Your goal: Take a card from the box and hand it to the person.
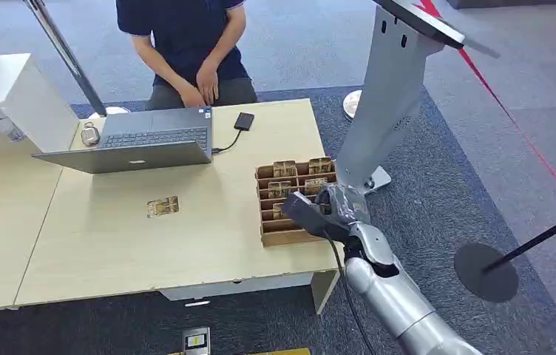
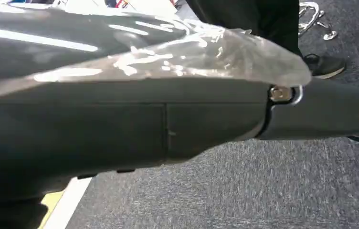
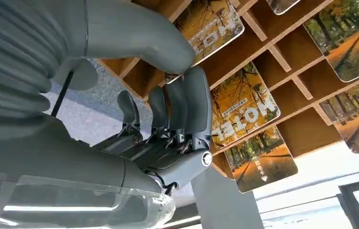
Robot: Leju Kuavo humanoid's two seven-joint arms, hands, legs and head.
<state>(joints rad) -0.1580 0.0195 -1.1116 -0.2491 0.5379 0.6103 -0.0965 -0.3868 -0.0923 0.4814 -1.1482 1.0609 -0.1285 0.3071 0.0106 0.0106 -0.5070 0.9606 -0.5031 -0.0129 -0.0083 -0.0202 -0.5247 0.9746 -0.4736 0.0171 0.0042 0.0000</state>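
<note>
Office floor in blue-grey carpet, with a pale wooden desk (image 1: pixel 186 244) in front of the robot. Nearest, the silver right arm reached in from below, and the right hand (image 1: pixel 318 213) was low beside the near right part of the brown compartmented wooden card box (image 1: pixel 281 235) at the desk's right end. In the right wrist view the dark fingers (image 3: pixel 187 102) were curled inward below the thick grey thumb, with nothing between them and no card pinched. The glossy autumn-print hotel cards (image 3: pixel 242 107) stood in the slots just beyond the fingertips, close but apart, their long axes running along the slots. Left hand: cannot tell its state. A loose card (image 1: pixel 163 206) lay mid-desk, well apart. Farther off sat an open grey laptop (image 1: pixel 149 140) and the seated person in a dark shirt (image 1: pixel 186 44).
</note>
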